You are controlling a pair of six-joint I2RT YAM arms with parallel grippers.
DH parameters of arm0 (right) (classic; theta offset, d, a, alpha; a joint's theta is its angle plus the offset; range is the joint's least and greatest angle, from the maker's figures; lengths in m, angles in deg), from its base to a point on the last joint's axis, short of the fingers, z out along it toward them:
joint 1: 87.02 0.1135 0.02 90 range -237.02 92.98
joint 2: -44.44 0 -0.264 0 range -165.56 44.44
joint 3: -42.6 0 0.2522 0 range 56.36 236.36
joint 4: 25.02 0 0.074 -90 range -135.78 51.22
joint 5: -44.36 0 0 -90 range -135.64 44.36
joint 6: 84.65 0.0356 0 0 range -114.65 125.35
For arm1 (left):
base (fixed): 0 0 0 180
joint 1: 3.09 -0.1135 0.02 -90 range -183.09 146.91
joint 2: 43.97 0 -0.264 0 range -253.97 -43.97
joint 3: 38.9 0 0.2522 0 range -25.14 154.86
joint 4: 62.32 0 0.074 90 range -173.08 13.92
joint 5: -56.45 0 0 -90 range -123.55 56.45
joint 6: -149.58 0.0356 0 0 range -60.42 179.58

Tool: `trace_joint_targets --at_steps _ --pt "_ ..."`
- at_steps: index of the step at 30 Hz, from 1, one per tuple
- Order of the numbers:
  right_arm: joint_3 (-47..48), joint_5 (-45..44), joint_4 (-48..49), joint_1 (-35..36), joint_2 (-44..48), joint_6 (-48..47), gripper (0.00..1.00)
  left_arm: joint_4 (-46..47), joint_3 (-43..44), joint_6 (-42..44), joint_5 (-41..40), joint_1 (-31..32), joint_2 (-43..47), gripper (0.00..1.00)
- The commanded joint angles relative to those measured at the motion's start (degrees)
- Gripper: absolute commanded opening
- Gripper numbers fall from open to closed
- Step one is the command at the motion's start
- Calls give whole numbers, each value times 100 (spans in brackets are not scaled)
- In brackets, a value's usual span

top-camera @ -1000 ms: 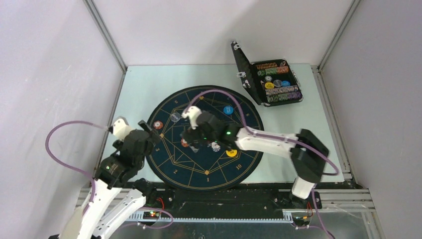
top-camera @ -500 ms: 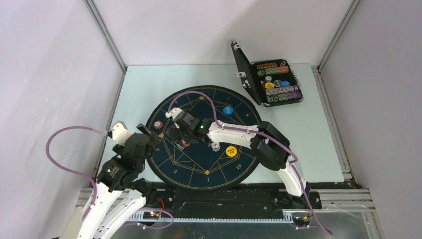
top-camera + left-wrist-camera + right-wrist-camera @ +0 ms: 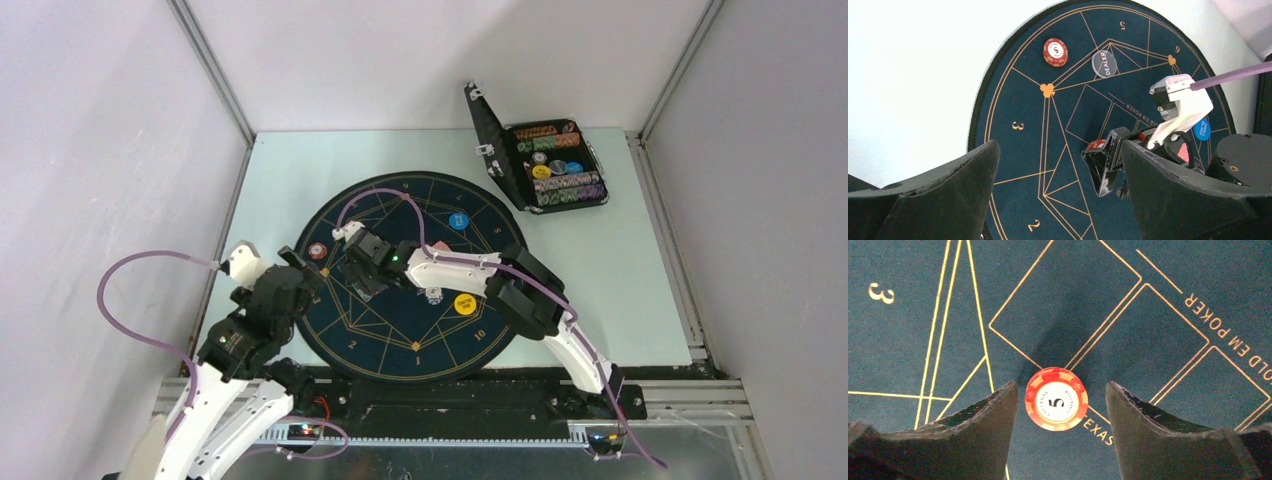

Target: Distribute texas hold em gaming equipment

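A red chip marked 5 (image 3: 1056,399) lies flat on the dark-blue mat (image 3: 1158,300), low in the centre of the right wrist view. It sits between the parted fingers of the right gripper (image 3: 1060,385). The finger at frame left nearly meets its rim; the other stands clear. The left gripper (image 3: 1058,150) is spread wide and empty.

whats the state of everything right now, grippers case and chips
red 5 chip, flat on the mat, not gripped
right gripper, open, straddling that chip, gap each side
left gripper, open, empty
black case, lid open
dealer button, flat on the mat
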Motion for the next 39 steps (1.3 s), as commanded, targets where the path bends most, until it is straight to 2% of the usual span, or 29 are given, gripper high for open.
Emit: trace_joint_targets --at_steps 1,6,15,19,24,35,39 --pt "276 -192 32 23 -104 134 66 279 -96 111 45 3 -61 98" --pt "280 -188 75 28 -120 157 56 290 -75 132 77 4 -130 98" --pt "344 -162 27 31 -171 118 53 340 -88 162 110 3 -121 98" --pt "345 -266 -18 56 -164 93 48 361 -83 180 127 3 -164 98" --pt "342 -399 -34 101 -107 65 35 367 -65 202 155 3 -231 98" --pt "335 -229 107 109 212 47 23 358 -59 211 173 3 -235 98" --pt "280 -200 160 103 336 59 22 358 -58 211 173 3 -229 98"
